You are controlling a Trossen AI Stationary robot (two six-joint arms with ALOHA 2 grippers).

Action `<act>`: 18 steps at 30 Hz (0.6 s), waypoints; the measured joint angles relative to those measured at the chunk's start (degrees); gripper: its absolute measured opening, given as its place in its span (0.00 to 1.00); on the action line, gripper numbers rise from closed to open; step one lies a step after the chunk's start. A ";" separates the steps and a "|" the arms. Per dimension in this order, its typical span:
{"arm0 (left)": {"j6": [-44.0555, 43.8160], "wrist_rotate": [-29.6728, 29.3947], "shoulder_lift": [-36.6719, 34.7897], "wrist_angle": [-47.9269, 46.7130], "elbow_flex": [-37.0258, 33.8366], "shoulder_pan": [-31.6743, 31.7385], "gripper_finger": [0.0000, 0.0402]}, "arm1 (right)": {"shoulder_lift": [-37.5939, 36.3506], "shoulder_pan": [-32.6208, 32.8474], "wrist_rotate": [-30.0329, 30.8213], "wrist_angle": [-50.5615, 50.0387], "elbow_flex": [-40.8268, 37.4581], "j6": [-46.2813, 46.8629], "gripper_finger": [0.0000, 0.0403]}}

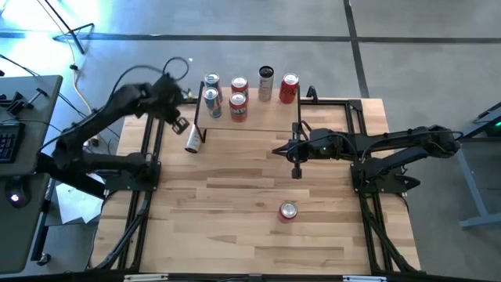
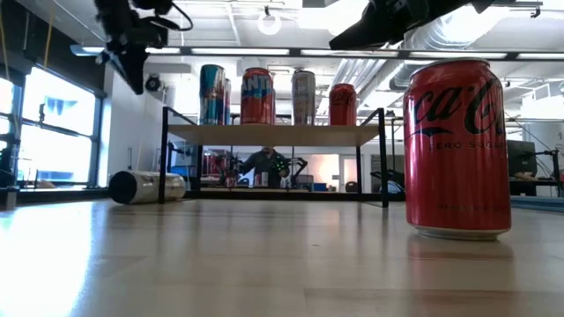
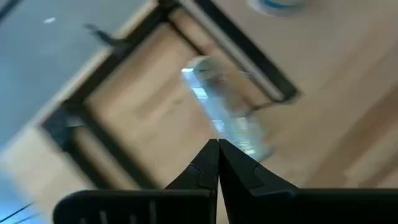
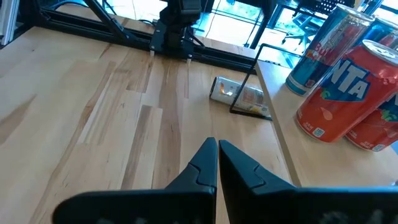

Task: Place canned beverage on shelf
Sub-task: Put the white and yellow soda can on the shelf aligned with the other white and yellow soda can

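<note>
Red can [image 2: 457, 148] on table: Coca-Cola Zero Sugar
Wooden wire-leg shelf [image 1: 258, 117]: Fanta can [image 4: 341, 91], five more
Left gripper [image 3: 218, 151]: closed, empty
Right gripper [image 4: 217, 153]: closed, empty

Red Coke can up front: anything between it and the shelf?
Nothing on the table. In the high view, the right gripper hangs over bare tabletop between the red can and the shelf.

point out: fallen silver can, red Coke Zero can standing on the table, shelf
fallen silver can [image 1: 193, 139], high view, middle of its side, lying by the shelf's left legs.
red Coke Zero can [image 2: 457, 145], low view, centre of its label.
shelf [image 1: 262, 113], high view, bare part of its wooden top.
</note>
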 joint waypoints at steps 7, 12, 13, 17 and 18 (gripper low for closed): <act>-14.03 2.57 -9.36 4.70 -14.69 -8.71 0.00 | 0.00 1.37 0.00 0.78 0.00 0.04 0.00; -25.97 -1.59 -9.66 4.85 -20.15 -14.97 0.03 | 0.00 2.13 0.01 0.75 0.00 0.04 0.00; -27.03 -2.20 -9.19 5.06 -20.86 -15.83 0.05 | 0.00 2.15 0.00 0.75 0.00 0.04 0.00; -29.81 -2.67 -6.78 6.84 -21.97 -17.61 0.18 | 0.00 2.14 0.02 0.75 0.00 0.06 0.00; -29.79 -2.71 -6.04 8.02 -21.99 -17.80 0.23 | 0.00 2.14 0.00 0.78 0.00 0.06 0.00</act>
